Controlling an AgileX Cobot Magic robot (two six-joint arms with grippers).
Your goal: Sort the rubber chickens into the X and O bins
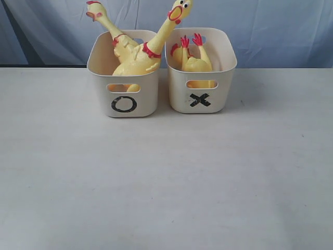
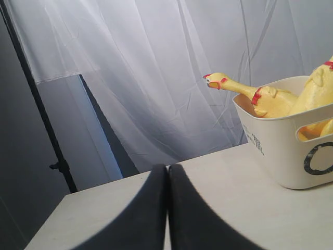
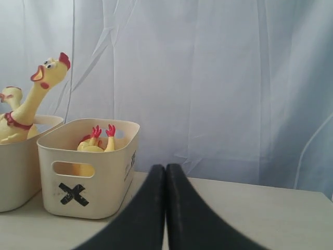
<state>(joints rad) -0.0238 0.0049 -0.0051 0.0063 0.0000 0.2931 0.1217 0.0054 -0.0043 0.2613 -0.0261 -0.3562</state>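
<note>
Exterior view: a pale blue draped curtain (image 1: 270,31) closes off the far side, and the white table (image 1: 166,182) in front of it carries nothing except at its far middle. There the two cream bins stand side by side, walls almost touching, marks facing the near side so each can be read.

The O bin (image 1: 146,96) is on the left and the X bin (image 1: 179,96) on the right. The O bin holds both large rubber chickens. They are too long to lie flat inside, so they lean on the walls with necks poking over the rim: one large chicken (image 1: 106,25) points far-left, the other large chicken (image 1: 164,33) slants right, its head above the X bin's edge. In the X bin a small chicken (image 1: 196,63) sits head-down with red feet up. A second yellow and red shape (image 1: 176,51) lies just left of it, probably the other small one, though most of it is hidden.

No chicken lies loose on the table, so the sort looks finished, large ones in O and small ones in X.

Neither arm appears in the exterior view. The wrist views show the left gripper (image 2: 167,169) and right gripper (image 3: 165,169) well above the table on the near side of the bins, each pinched fully together with nothing between the fingers, as suits arms with nothing left to carry.
</note>
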